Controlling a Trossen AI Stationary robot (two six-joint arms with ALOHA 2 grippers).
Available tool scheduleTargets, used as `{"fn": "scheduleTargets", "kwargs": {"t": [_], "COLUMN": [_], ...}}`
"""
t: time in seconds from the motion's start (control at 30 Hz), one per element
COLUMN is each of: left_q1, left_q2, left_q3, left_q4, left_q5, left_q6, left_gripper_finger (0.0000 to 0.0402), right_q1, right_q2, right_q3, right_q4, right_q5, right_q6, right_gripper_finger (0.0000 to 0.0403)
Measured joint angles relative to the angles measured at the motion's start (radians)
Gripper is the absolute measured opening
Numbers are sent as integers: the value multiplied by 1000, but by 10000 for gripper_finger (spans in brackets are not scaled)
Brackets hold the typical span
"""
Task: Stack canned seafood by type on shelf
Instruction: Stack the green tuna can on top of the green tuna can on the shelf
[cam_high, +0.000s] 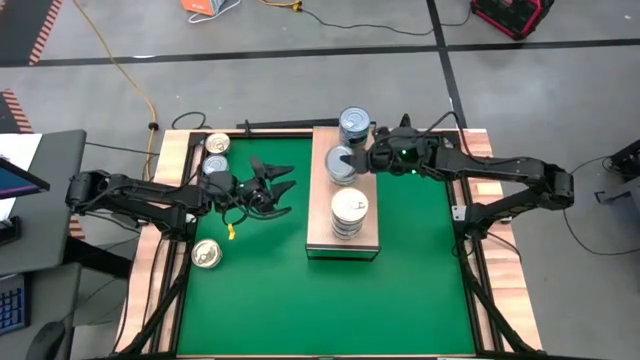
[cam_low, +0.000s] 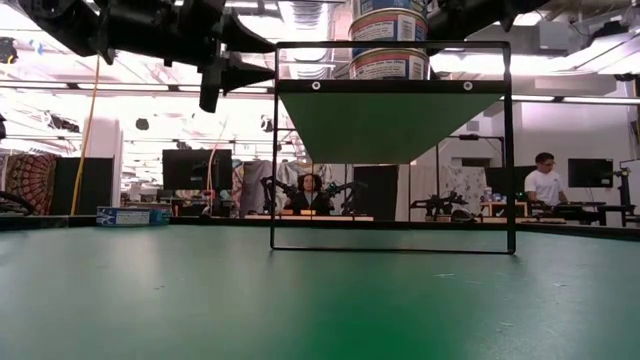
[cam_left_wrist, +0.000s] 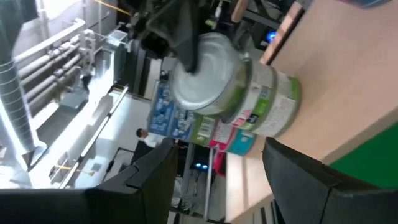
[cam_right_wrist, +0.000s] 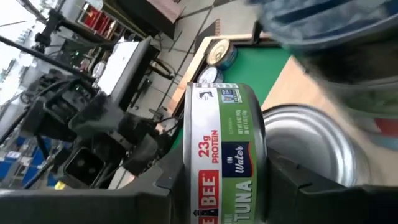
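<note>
The shelf (cam_high: 320, 215) is a light-wood board on an open black wire frame in the middle of the green mat. Three lots of canned seafood stand on it: blue-silver tins at its far end (cam_high: 354, 125), a middle stack (cam_left_wrist: 273, 106) and white-topped tins at its near end (cam_high: 349, 212). My right gripper (cam_high: 347, 160) reaches in level from the table's right and is shut on a green-labelled tuna tin (cam_right_wrist: 224, 155) over the middle stack. My left gripper (cam_high: 283, 190) hangs open with nothing in it, left of the shelf, pointing at the stacks; in its wrist view (cam_left_wrist: 217, 186) its fingers frame them. My right gripper pinches the tuna tin by its two flat ends. One finger (cam_left_wrist: 186, 50) lies across the silver lid (cam_left_wrist: 208, 74), and the other finger (cam_right_wrist: 292, 180) is at the underside. The fingers come in level from the table's right. The tin stands above a silver-topped tin (cam_right_wrist: 311, 143); I cannot tell whether it rests on it.
Three loose tins lie on the mat's left side: a gold one at the far left (cam_high: 217, 144), a blue-silver one beside my left arm (cam_high: 215, 166) and a gold one nearer the front (cam_high: 207, 254). Green mat lies bare right of and in front of the shelf.
</note>
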Motion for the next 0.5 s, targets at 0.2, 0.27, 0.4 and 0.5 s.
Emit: {"fn": "scheduleTargets", "kwargs": {"t": [0.2, 0.27, 0.4, 0.5], "left_q1": [0, 0, 3, 8], "left_q2": [0, 0, 0, 0], "left_q3": [0, 0, 1, 1], "left_q4": [-35, -38, -63, -79], "left_q5": [47, 68, 103, 119], "left_q6": [-16, -37, -71, -99], "left_gripper_finger": [224, 224, 224, 224], "right_q1": [-5, -11, -23, -36], "right_q2": [-3, -4, -4, -4], "right_q3": [0, 0, 0, 0], "right_q4": [-12, -33, -56, -60], "right_q5": [13, 11, -28, -73], "right_q6": [4, 20, 37, 59], "right_gripper_finger": [198, 220, 260, 280]}}
